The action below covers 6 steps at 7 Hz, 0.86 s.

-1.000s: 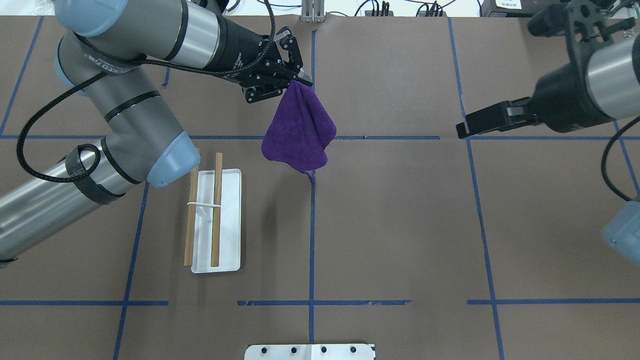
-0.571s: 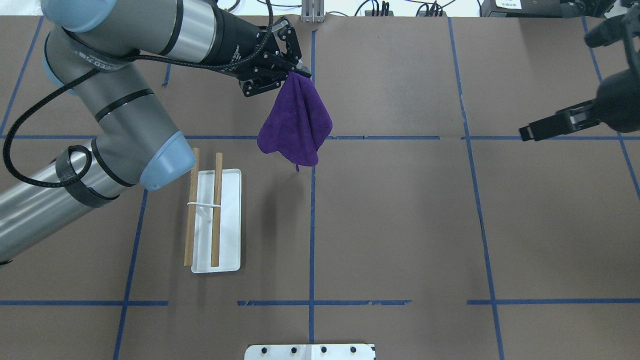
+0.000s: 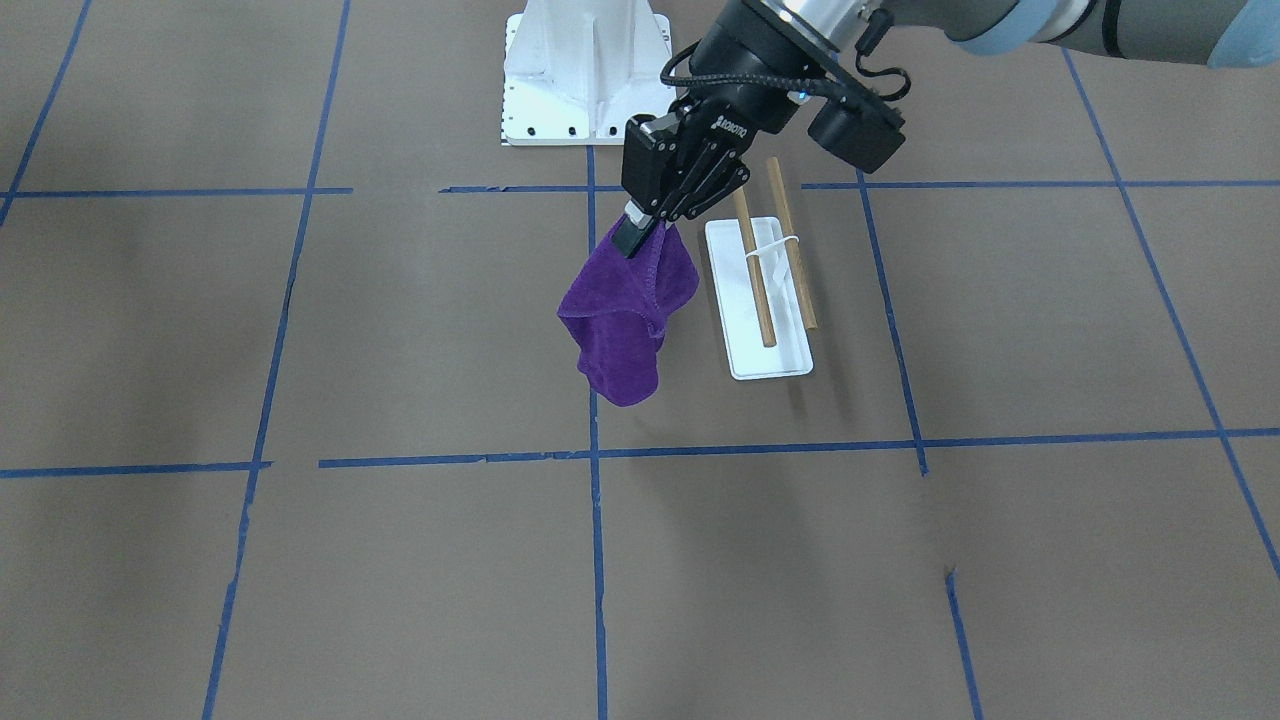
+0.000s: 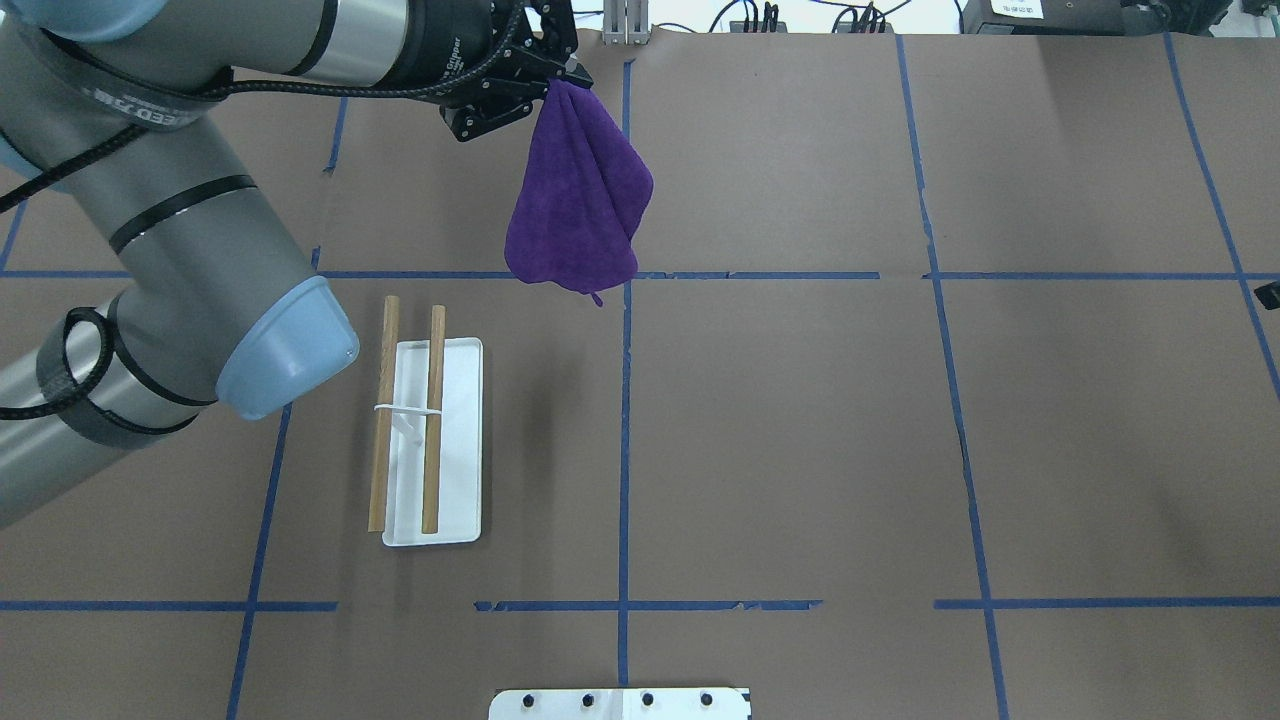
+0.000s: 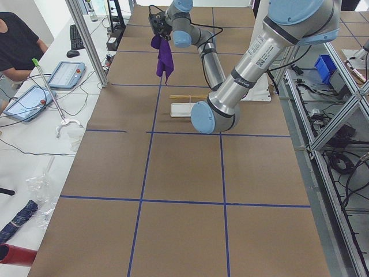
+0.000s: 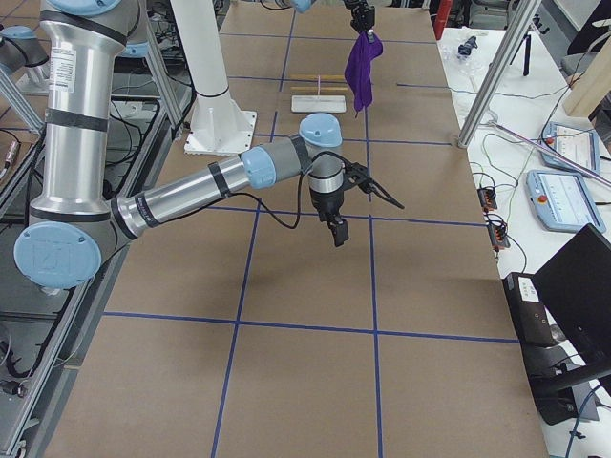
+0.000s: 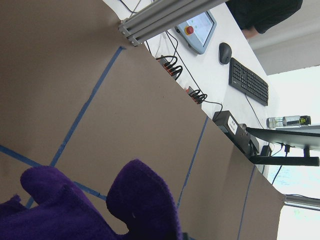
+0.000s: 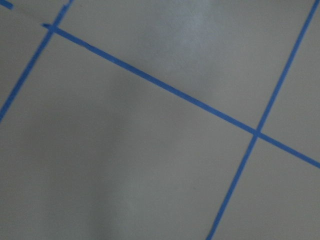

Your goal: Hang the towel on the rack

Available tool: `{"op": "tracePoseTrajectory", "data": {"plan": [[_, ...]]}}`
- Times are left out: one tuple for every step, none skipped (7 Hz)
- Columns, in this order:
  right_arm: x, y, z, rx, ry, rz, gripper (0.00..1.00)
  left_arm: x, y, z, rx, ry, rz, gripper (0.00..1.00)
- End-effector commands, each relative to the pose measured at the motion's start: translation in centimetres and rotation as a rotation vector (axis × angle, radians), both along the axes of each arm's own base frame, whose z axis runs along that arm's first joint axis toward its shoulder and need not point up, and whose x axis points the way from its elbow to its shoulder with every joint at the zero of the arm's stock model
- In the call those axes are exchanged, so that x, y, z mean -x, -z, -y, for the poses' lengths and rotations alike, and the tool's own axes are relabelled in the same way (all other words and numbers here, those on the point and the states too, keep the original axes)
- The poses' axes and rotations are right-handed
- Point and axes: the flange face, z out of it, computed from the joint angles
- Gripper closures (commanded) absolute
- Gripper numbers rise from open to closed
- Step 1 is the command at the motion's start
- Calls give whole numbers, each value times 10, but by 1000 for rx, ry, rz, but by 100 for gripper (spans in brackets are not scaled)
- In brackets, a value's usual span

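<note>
The left gripper [image 3: 634,232] is closed on a corner of the purple towel [image 3: 620,320], which hangs in the air, not touching the rack [image 3: 737,295]. Whether the right gripper [image 6: 336,227] is open, I cannot tell.

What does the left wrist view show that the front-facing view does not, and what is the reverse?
Only the left wrist view: a keyboard, a mouse and a tablet with a red button, all beyond the table. Only the front-facing view: the rack, the white pedestal and the left arm's fingers pinching the towel. Both: the purple towel hanging, and the brown table with blue tape lines.
</note>
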Motion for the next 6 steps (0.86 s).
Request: {"op": "tracePoseTrajectory", "data": {"plan": [[-44,-37,-8,156,-24,-24,0,-21,1,-40,39,75,120,100],[-63,-70,-8,240,-77,65,0,-23,0,-58,61,70,171,100],[-80,-93,-6,255,-82,123,0,-21,-2,-79,91,41,222,100],[-91,-106,-6,250,-77,130,0,-34,-9,-101,131,15,283,100],[-91,-109,-5,254,-84,129,0,-50,-17,-122,181,20,324,100],[-91,-103,-4,235,-82,131,0,-62,-27,-135,293,30,348,100]]}}
